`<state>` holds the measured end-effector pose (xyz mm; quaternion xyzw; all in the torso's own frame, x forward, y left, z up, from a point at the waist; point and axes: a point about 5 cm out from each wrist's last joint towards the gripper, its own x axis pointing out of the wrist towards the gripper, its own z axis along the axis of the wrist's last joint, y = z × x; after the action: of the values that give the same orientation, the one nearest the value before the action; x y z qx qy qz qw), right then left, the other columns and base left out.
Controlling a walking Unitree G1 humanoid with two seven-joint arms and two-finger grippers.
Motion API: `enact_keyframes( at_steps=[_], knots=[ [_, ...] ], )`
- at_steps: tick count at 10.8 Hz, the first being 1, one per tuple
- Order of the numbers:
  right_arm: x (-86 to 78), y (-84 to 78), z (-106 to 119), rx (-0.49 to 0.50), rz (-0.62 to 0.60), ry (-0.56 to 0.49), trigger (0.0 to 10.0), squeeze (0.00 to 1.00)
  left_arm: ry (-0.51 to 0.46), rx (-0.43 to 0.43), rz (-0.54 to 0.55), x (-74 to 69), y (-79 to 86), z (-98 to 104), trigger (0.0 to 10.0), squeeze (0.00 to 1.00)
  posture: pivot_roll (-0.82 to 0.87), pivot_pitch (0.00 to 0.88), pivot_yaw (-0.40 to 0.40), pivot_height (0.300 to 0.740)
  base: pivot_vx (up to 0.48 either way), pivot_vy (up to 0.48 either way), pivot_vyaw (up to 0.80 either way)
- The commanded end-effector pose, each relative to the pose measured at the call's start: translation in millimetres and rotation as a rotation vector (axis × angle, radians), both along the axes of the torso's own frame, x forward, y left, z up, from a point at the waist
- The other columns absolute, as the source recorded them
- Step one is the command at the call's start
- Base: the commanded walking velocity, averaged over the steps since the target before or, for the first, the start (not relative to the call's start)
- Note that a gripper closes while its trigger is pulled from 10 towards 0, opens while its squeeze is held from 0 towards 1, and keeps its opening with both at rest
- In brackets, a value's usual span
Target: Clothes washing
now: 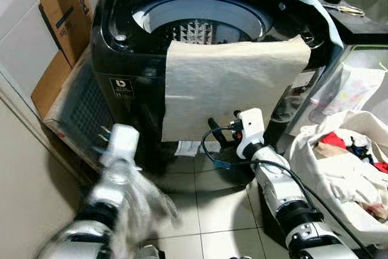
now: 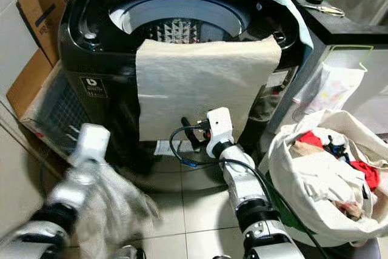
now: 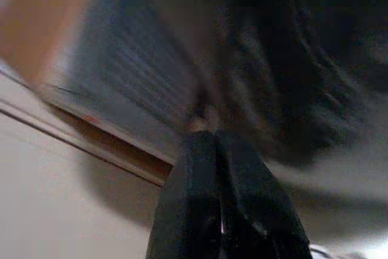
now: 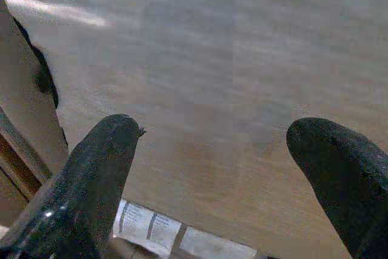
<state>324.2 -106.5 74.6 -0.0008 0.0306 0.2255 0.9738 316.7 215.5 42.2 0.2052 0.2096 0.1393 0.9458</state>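
Beige cloth (image 1: 233, 86) draped over the washing machine (image 1: 130, 65) front, right gripper (image 4: 221, 168) fingers apart facing it, left gripper (image 3: 221, 201) fingers pressed together, laundry bag (image 1: 339, 174) at right.

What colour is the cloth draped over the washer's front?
Beige cloth, plain, best in the right eye view.

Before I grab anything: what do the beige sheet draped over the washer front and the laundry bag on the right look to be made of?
Beige sheet: looks like woven cloth, matte; it hangs flat with a soft edge, and a fine weave shows up close in the right wrist view. Laundry bag: seemingly soft off-white fabric, crumpled and slumped around the clothes. Washer: glossy dark casing, probably plastic or coated metal, judging by its reflections.
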Motion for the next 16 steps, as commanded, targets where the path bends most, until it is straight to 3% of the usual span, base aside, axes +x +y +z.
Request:
enact_keyframes(
  at_steps=[1, 3, 5, 8, 9, 12, 14, 16],
  knots=[
    [3.7, -1.1, 8, 0.016, -0.001, -0.022, 10.0, 0.00, -0.118, 0.055, 0.032, 14.8, 7.0, 30, 10.0, 0.00, 0.06, 0.000, -0.012, 0.740, 0.000, 0.000, 0.00],
    [11.9, 2.3, 30, 0.037, 0.008, -0.094, 10.0, 0.00, -0.283, 0.089, 0.098, 32.3, 19.7, 79, 10.0, 0.00, 0.06, 0.000, -0.014, 0.740, 0.000, 0.000, 0.00],
    [18.7, 2.5, 48, 0.054, 0.007, -0.149, 10.0, 0.00, -0.367, 0.124, 0.143, 38.4, 25.8, 109, 10.0, 0.00, 0.05, 0.000, -0.010, 0.740, 0.000, 0.000, 0.00],
    [26.8, 0.0, 92, 0.091, 0.002, -0.277, 10.0, 0.00, -0.535, 0.050, 0.169, 46.6, 31.1, 155, 10.0, 0.00, 0.04, 0.000, -0.006, 0.740, 0.000, 0.000, 0.00],
    [30.0, -1.6, 113, 0.113, -0.006, -0.333, 10.0, 0.00, -0.635, -0.002, 0.149, 48.7, 27.0, 182, 10.0, 0.00, 0.04, 0.000, -0.005, 0.740, 0.000, 0.000, 0.00],
    [31.1, -5.3, 155, 0.175, -0.019, -0.453, 10.0, 0.00, -0.867, -0.163, 0.068, 45.8, 16.5, 235, 10.0, 0.00, 0.03, 0.000, 0.002, 0.740, 0.000, 0.000, 0.00],
    [27.2, -6.0, 183, 0.200, -0.010, -0.541, 10.0, 0.00, -1.065, -0.150, 0.068, 31.0, 23.6, 292, 10.0, 0.00, 0.03, 0.000, -0.001, 0.740, 0.000, 0.000, 0.00],
    [26.8, -10.6, 200, 0.225, -0.022, -0.586, 10.0, 0.00, -1.151, -0.205, -0.051, 28.5, 10.9, 322, 10.0, 0.00, 0.03, 0.000, -0.005, 0.740, 0.000, 0.000, 0.00]
  ],
)
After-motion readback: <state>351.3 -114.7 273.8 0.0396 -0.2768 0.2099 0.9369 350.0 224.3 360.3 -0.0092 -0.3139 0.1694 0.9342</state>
